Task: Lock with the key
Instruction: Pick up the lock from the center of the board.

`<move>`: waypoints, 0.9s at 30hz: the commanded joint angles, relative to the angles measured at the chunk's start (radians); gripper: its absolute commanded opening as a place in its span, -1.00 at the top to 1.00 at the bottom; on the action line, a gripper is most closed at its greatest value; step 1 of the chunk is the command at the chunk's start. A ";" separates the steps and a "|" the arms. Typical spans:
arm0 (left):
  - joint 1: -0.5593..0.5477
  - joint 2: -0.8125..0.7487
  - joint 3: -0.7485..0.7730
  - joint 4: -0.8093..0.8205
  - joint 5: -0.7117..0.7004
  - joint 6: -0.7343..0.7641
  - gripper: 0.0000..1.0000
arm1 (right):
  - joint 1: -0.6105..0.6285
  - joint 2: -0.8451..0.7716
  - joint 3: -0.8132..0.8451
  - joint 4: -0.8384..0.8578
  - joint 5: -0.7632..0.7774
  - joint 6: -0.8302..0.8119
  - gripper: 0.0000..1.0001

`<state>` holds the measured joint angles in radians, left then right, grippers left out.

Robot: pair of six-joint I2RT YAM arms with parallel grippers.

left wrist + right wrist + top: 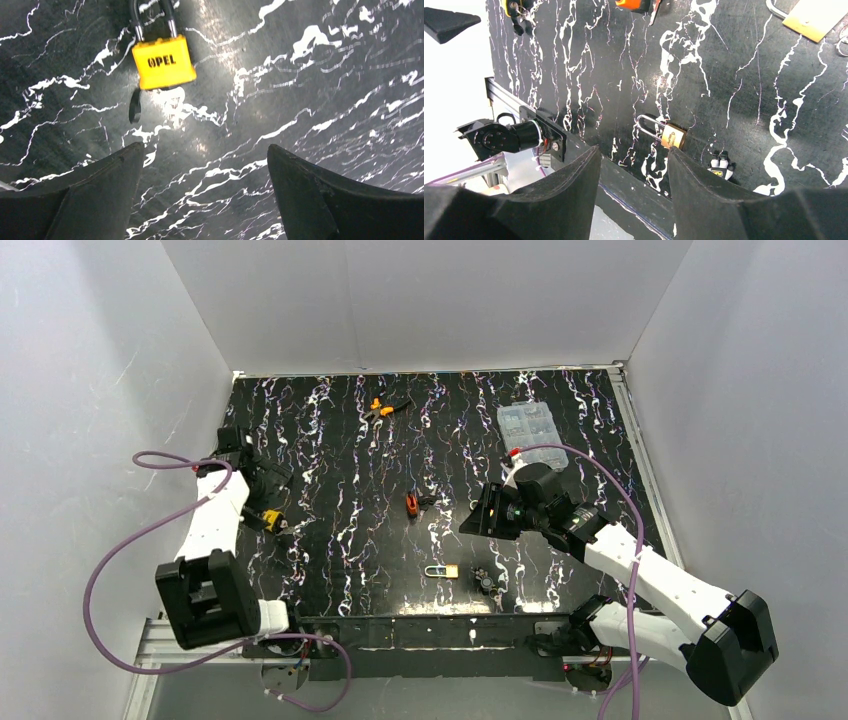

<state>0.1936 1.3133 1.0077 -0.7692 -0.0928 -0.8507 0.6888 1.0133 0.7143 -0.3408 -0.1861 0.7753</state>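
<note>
lying flat on the black, white-veined table point(325, 100), the yellow padlock point(164, 62) sits just ahead of the left claw point(204, 150), its steel shackle pointing away and a dark key-like tab point(135, 106) at its base. that claw stands wide and empty, probably lined up to pinch the smooth, boxy body. the right claw point(633, 150), partly spread and empty, hovers above a brass padlock point(673, 136) with a small black-and-white part point(722, 167) near it.

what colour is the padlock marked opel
The padlock is yellow with black lettering; the left wrist view shows it best.
</note>
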 commanded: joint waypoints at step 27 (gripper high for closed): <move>0.174 0.356 -0.043 0.172 0.076 -0.009 0.44 | 0.005 -0.021 0.055 -0.016 -0.022 -0.025 -0.17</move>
<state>0.3650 1.6765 0.9964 -0.5989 -0.0378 -0.8562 0.6895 1.0192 0.7184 -0.3580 -0.2111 0.7559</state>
